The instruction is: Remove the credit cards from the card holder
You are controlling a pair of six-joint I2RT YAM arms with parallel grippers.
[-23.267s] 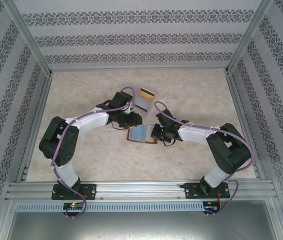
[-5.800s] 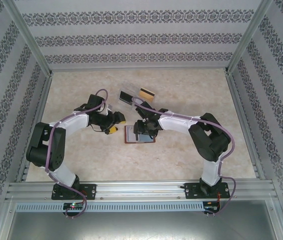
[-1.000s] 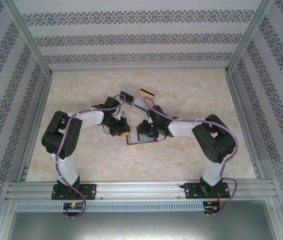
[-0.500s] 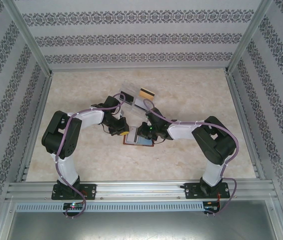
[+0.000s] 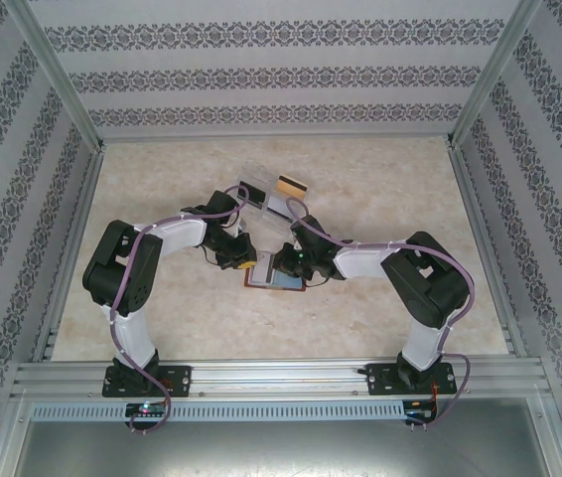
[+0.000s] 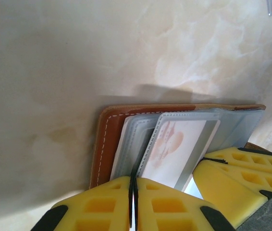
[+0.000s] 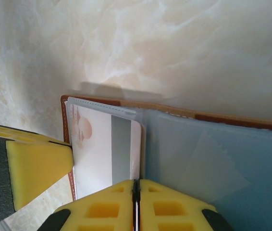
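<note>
Both, from above, flanking the open card holder (image 5: 274, 280), left gripper (image 5: 248, 264) and right gripper (image 5: 281, 268); from left wrist, fingers pinched together on its pocket edge, likely anchoring; from right wrist, clamped on the credit card (image 7: 102, 154) just ahead, likely for extraction.

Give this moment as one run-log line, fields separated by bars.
card holder: open | credit card: inside clear sleeve | left claw: shut at holder edge | right claw: shut on credit card edge
</note>
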